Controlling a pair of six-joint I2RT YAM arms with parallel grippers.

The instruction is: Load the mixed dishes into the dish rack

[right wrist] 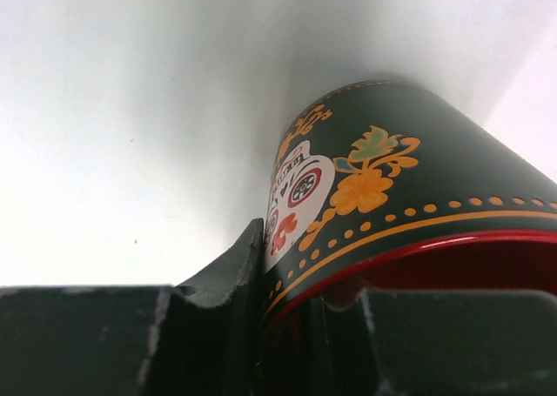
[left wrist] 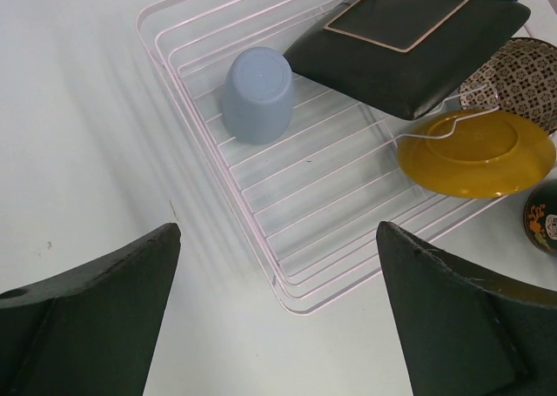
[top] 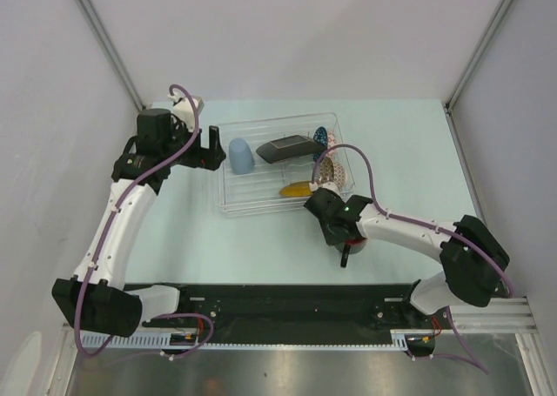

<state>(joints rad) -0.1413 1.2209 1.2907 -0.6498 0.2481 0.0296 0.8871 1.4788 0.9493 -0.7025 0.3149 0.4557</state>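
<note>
The clear dish rack (top: 233,196) stands mid-table and also shows in the left wrist view (left wrist: 287,283). In it lie the dark square plate (top: 290,147), the small yellow plate (top: 298,188) and the mosaic-patterned bowl (top: 336,171), which is on edge at the right end. My right gripper (top: 341,232) is shut on the rim of a dark mug (right wrist: 392,178) with a red rim and painted flowers. One finger is inside the rim and one outside. It holds the mug just in front of the rack's near right corner. My left gripper (top: 205,147) is open and empty at the rack's left wall.
A blue-grey cup (top: 241,155) stands upside down in the rack's left half. A blue-patterned piece (top: 320,137) shows behind the square plate. White enclosure walls rise at the left, right and back. A black rail (top: 287,302) runs along the near edge.
</note>
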